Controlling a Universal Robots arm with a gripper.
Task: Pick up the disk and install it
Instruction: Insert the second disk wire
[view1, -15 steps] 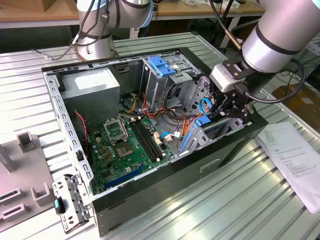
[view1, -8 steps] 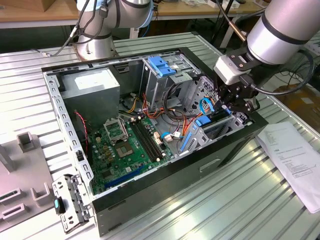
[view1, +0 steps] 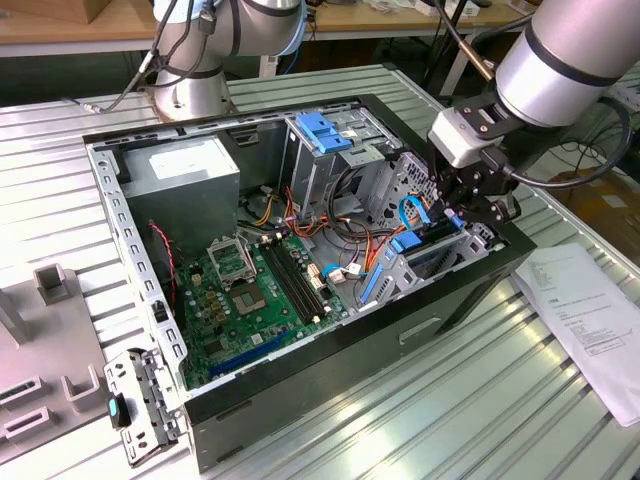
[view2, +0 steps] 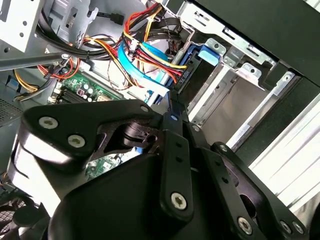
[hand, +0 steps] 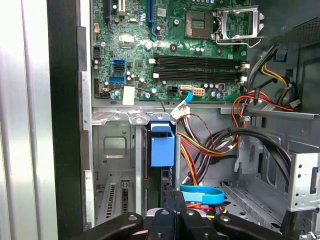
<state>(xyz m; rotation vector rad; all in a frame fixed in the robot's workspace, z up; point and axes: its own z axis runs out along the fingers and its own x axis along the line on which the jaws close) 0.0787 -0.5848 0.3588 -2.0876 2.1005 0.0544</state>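
My black end effector (view1: 470, 205) pinches the blue-railed silver disk (hand: 162, 147) edge-on, partly inside the grey metal drive bay (hand: 117, 150) of the open computer case (view1: 150, 290); I'd keep it square, clear of cables.

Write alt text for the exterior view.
A black robot gripper reaches into the drive bay at the exterior view's right end of an open black desktop computer case, beside blue plastic drive rails. The green motherboard lies exposed; white printed paper sheets rest on the ribbed metal table.
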